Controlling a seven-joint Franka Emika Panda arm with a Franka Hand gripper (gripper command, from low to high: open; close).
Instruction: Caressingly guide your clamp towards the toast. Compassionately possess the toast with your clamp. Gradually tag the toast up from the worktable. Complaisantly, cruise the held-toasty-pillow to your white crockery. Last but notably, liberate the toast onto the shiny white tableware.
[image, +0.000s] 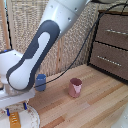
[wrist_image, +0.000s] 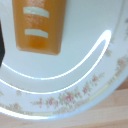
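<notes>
The toast (image: 15, 120) is a small orange-yellow block lying flat on the white crockery (image: 31, 118) at the exterior view's lower left. My clamp (image: 15, 109) hangs just above it with its dark fingers spread to either side. In the wrist view the toast (wrist_image: 39, 25) shows close up at the upper left, resting on the plate's smooth white middle (wrist_image: 75, 55). One dark finger (wrist_image: 1, 47) shows at the picture's edge, with a gap between it and the toast. The plate's flowered rim (wrist_image: 65, 97) curves past, with the pale wooden worktable (wrist_image: 100, 119) beyond it.
A pink cup (image: 75, 87) stands on the worktable (image: 95, 105) to the exterior view's right of the plate. A blue cup (image: 41, 82) stands to the left of the pink one, near my arm. A dark brown drawer cabinet (image: 113, 45) stands at the back right, and a woven screen lies behind.
</notes>
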